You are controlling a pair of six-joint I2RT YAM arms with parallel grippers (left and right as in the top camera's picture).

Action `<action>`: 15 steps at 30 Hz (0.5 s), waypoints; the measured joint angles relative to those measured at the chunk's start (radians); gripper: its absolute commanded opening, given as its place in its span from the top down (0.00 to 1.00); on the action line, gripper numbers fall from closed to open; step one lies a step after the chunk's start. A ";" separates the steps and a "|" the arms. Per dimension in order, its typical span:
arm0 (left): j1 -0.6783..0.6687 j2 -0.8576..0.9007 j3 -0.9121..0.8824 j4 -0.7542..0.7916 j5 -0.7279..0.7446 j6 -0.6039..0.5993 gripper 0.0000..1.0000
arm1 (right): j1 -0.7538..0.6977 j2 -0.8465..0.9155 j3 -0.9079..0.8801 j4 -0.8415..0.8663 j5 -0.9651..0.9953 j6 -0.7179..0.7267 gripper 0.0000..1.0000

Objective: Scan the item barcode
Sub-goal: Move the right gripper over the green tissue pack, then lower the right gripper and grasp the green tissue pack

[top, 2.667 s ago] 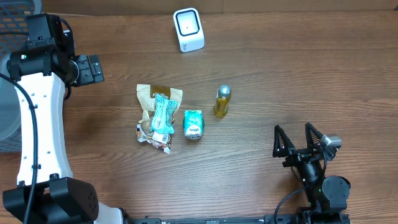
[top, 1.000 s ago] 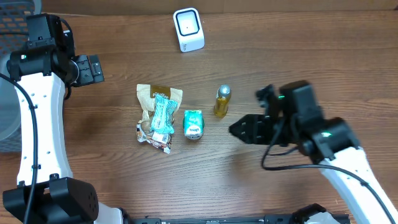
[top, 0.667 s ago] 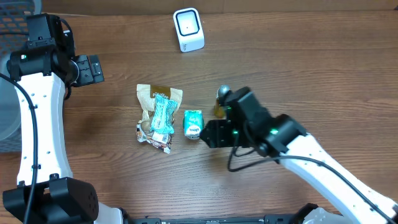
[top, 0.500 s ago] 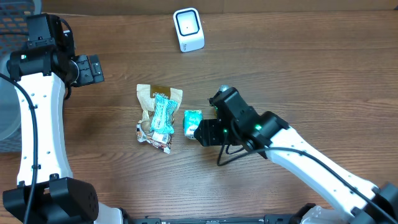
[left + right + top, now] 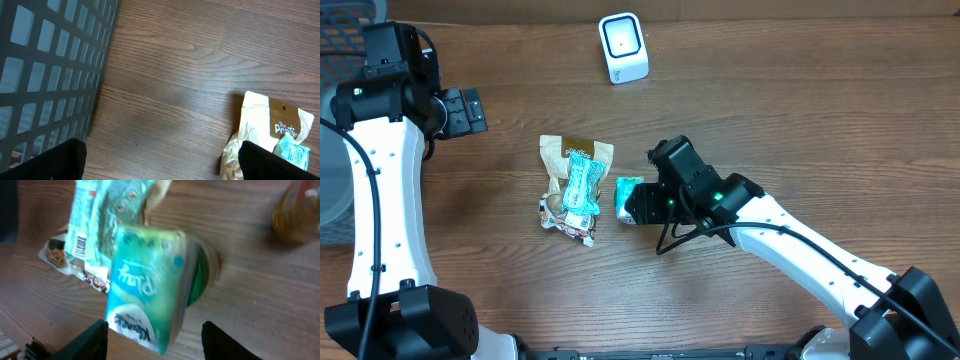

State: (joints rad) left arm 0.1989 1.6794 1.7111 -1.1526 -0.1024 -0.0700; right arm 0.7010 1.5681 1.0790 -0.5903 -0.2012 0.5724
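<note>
Fingers (image 5: 92, 340) of the right pincer (image 5: 152, 342) stand on both sides of the teal pack (image 5: 147, 280), and I think that is because this pack is the thing to scan. The pincer is partly open, wide enough for the pack to fit, and it does not seem to squeeze it yet. The pack lies on a round green object, just beside the snack bags (image 5: 572, 185). The white scanner (image 5: 623, 47) sits well apart at the far side, so the pack probably needs a lift and a carry. The left pincer (image 5: 160, 167) is wide open, holds nothing and hangs near the basket (image 5: 50, 75), maybe to stay out of the way.
</note>
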 measured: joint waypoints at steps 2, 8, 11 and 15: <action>0.000 0.000 0.000 0.000 0.000 0.000 0.01 | 0.000 0.000 0.000 0.012 0.019 0.002 0.51; 0.000 0.000 0.000 0.000 0.000 0.000 0.01 | 0.000 0.000 0.000 0.021 0.079 0.003 0.53; 0.000 0.000 0.000 0.000 0.000 0.000 0.00 | 0.000 0.000 0.000 0.022 0.089 0.004 0.54; 0.000 0.000 0.000 0.000 0.000 0.000 0.00 | 0.000 0.000 0.000 0.021 0.098 0.003 0.54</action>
State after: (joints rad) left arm 0.1989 1.6794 1.7111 -1.1526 -0.1024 -0.0700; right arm 0.7013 1.5681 1.0790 -0.5694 -0.1036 0.5758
